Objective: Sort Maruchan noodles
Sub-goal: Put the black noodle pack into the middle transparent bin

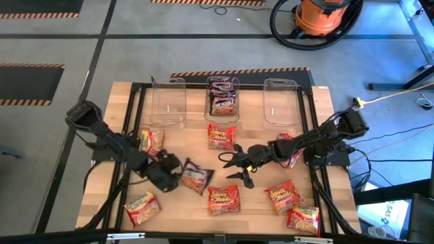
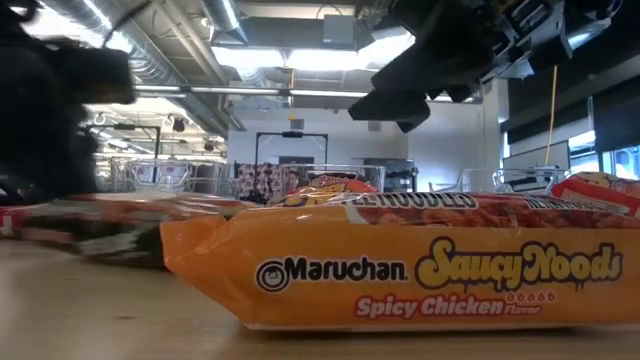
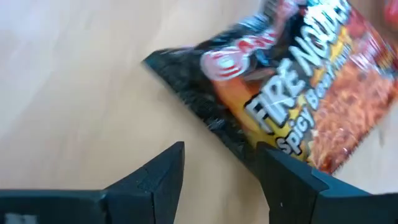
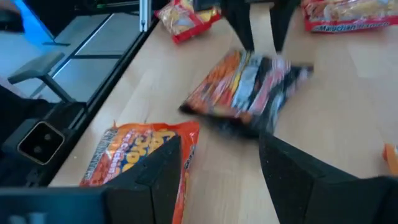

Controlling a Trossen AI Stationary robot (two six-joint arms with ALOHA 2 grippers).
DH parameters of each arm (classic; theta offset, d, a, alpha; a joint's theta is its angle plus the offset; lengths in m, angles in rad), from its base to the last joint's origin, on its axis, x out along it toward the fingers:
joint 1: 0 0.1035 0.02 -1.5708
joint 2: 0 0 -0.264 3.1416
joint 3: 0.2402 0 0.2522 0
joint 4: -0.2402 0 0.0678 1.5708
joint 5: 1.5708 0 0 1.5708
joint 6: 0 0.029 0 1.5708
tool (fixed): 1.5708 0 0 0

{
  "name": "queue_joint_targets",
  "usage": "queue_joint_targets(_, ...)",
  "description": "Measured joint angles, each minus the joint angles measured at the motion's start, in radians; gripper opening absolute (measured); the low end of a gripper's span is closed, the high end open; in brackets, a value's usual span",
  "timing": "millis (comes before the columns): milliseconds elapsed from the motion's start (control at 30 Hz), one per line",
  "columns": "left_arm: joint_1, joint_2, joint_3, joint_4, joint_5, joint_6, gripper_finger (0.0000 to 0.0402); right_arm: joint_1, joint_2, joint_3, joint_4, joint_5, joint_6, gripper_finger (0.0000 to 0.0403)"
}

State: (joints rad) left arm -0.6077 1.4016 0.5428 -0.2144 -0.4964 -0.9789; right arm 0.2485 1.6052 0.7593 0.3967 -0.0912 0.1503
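Note:
A dark Fire Noodles packet point(image 1: 194, 177) lies flat on the wooden table, left of centre. My left gripper point(image 1: 176, 176) stands open at its left edge, tipped down; in the left wrist view point(image 3: 221, 152) the packet point(image 3: 292, 93) lies just ahead of the fingers. My right gripper point(image 1: 234, 169) hangs open over the table's middle, right of that packet, holding nothing; the right wrist view point(image 4: 219, 143) looks at the packet point(image 4: 249, 93). Several red and orange Maruchan packets lie scattered on the table, such as one point(image 1: 222, 135) and another point(image 1: 224, 198). My left gripper is open beside the dark packet. One finger point(image 3: 280, 174) stands in front of the packet's near edge point(image 3: 239, 140) in the wrist view, and I cannot tell whether it touches. The packet lies flat on the table.
Three clear tubs stand along the far edge: left point(image 1: 168, 100), middle point(image 1: 222, 97) with dark packets inside, right point(image 1: 282, 102). An orange Saucy Noods packet point(image 2: 400, 270) fills the low view. A black frame point(image 1: 135, 122) borders the table.

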Motion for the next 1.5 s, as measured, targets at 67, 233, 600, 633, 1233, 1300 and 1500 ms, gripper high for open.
queue_joint_targets(67, 0.051, 0.016, -0.039, 0.126, -0.002, 0.078, 0.0192, 0.000, 0.000, 0.000, 0.003, 0.053, -0.010, 0.0193)
queue_joint_targets(233, 0.158, 0.048, -0.071, 0.241, -0.025, 0.217, 0.0192, -0.001, 0.018, 0.002, 0.005, 0.141, -0.020, 0.0193)
queue_joint_targets(600, 0.082, 0.015, 0.060, 0.232, -0.026, 0.376, 0.0192, -0.003, 0.132, 0.160, -0.005, 0.170, 0.058, 0.0195)
queue_joint_targets(633, 0.061, 0.017, 0.063, 0.233, -0.027, 0.360, 0.0192, -0.008, 0.144, 0.173, -0.003, 0.168, 0.067, 0.0199)
queue_joint_targets(1233, -0.089, 0.134, 0.062, 0.279, -0.084, 0.274, 0.0192, -0.107, 0.299, 0.218, -0.077, 0.032, 0.523, 0.0309)
queue_joint_targets(1300, -0.089, 0.166, 0.062, 0.312, -0.085, 0.274, 0.0192, -0.114, 0.299, 0.218, -0.068, 0.027, 0.526, 0.0309)
queue_joint_targets(1500, -0.070, 0.248, 0.063, 0.340, -0.092, 0.265, 0.0192, -0.121, 0.302, 0.218, -0.058, 0.020, 0.576, 0.0310)
